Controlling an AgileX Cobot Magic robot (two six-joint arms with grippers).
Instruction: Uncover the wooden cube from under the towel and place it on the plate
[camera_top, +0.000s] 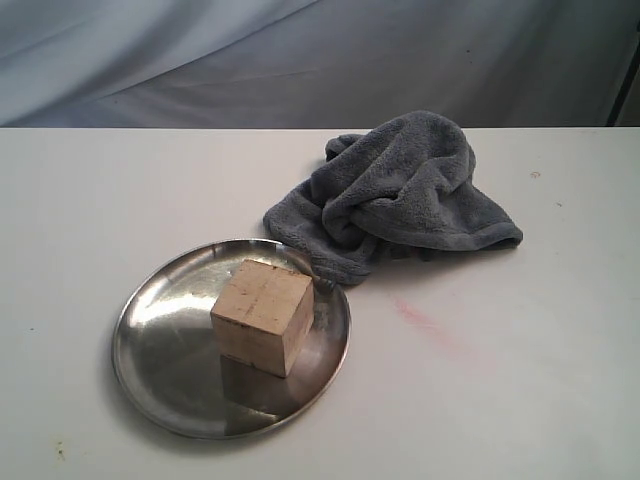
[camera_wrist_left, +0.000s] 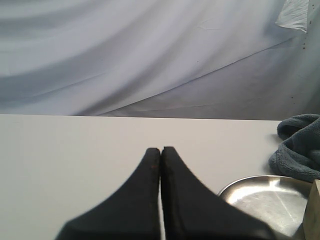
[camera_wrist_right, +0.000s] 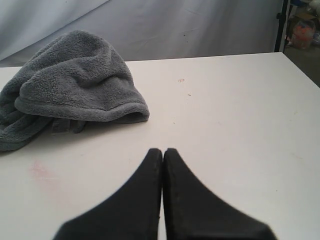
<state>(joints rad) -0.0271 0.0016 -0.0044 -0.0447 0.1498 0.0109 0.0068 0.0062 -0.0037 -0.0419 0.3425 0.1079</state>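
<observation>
The pale wooden cube (camera_top: 263, 315) stands upright on the round steel plate (camera_top: 160, 345), slightly right of its middle. The dark grey towel (camera_top: 400, 195) lies crumpled on the table just behind and right of the plate, its lower fold touching the plate's rim. Neither arm shows in the exterior view. My left gripper (camera_wrist_left: 161, 150) is shut with nothing held, hovering over bare table, with the plate (camera_wrist_left: 260, 197), a sliver of the cube (camera_wrist_left: 313, 212) and the towel (camera_wrist_left: 300, 150) off to one side. My right gripper (camera_wrist_right: 163, 151) is shut and empty, short of the towel (camera_wrist_right: 70, 80).
The white table (camera_top: 520, 350) carries a faint pink smear (camera_top: 425, 325) right of the plate. A grey cloth backdrop (camera_top: 300, 60) hangs behind the far edge. A stand and clutter (camera_wrist_right: 300, 25) sit beyond the table's corner in the right wrist view.
</observation>
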